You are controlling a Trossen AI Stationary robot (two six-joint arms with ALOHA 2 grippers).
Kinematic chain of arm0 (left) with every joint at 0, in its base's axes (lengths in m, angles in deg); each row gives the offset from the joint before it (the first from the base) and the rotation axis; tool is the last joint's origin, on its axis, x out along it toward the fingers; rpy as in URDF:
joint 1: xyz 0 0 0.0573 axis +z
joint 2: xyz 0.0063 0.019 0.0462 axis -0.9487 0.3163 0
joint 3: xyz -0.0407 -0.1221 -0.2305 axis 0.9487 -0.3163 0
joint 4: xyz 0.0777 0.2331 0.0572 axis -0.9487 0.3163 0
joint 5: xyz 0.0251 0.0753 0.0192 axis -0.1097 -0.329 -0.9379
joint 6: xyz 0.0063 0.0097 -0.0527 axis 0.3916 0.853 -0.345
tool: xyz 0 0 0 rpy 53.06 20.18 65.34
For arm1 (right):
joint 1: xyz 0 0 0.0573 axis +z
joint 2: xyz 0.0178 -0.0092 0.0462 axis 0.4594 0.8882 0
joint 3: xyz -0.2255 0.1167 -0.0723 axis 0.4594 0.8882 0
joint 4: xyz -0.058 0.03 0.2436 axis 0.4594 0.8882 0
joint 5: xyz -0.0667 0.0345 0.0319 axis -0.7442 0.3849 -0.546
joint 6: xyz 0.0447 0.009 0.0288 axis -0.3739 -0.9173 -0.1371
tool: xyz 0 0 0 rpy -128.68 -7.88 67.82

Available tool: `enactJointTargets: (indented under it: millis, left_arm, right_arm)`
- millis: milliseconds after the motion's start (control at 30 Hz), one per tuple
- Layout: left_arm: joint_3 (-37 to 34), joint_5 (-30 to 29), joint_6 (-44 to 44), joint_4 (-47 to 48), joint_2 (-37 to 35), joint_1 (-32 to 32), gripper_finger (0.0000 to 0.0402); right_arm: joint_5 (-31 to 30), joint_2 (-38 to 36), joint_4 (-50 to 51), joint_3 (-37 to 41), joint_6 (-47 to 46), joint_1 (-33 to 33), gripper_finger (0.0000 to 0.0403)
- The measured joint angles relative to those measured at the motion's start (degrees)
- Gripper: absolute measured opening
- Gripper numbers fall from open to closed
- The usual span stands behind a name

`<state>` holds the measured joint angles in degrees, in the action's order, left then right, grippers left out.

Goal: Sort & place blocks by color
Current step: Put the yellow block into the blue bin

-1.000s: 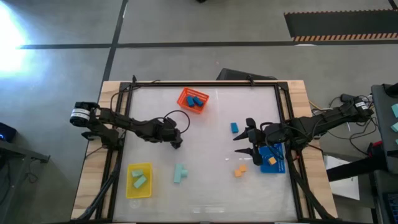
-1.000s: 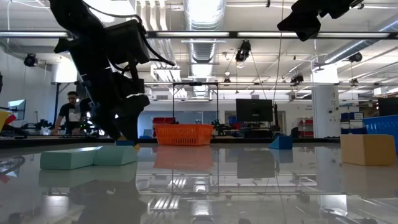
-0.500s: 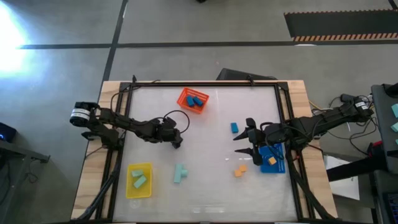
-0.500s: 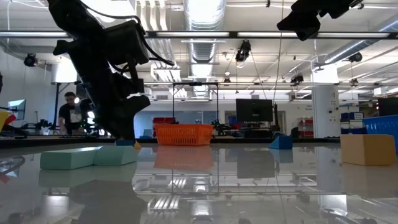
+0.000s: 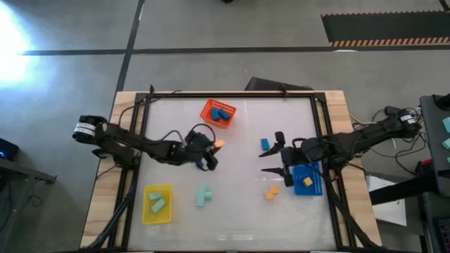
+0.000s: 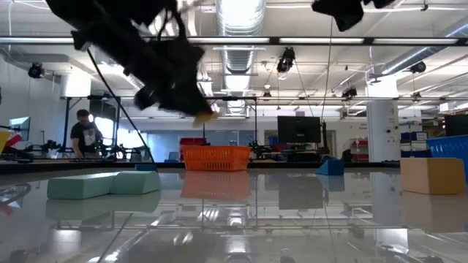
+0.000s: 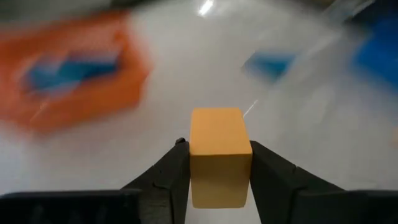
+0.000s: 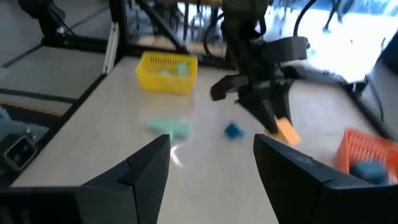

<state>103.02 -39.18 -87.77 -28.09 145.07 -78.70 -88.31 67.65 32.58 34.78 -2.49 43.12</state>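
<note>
Orange block [image 7: 218, 152] is now pinched in the left gripper [image 5: 211, 153] and lifted off the table at centre frame, so it's been picked since a second ago; right gripper [image 5: 274, 160], jaws spread, is parked right of centre.

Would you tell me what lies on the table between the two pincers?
In the high view, only one blue block lies between the left pincer, holding an orange block, and the right pincer.

Grey concrete floor [image 5: 211, 28], ceiling ducts [image 6: 238, 55], white pillar [image 6: 380, 128], distant monitor [image 6: 298, 130]
</note>
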Motion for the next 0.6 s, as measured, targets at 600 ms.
enactJointTargets:
  millis: [600]
  left_arm:
    - [-0.9,3.3,13.5,-35.0,-1.8,-9.9,0.0122]
  right_arm:
    - [-20.8,22.4,-41.1,0.0,38.1,9.0,0.0221]
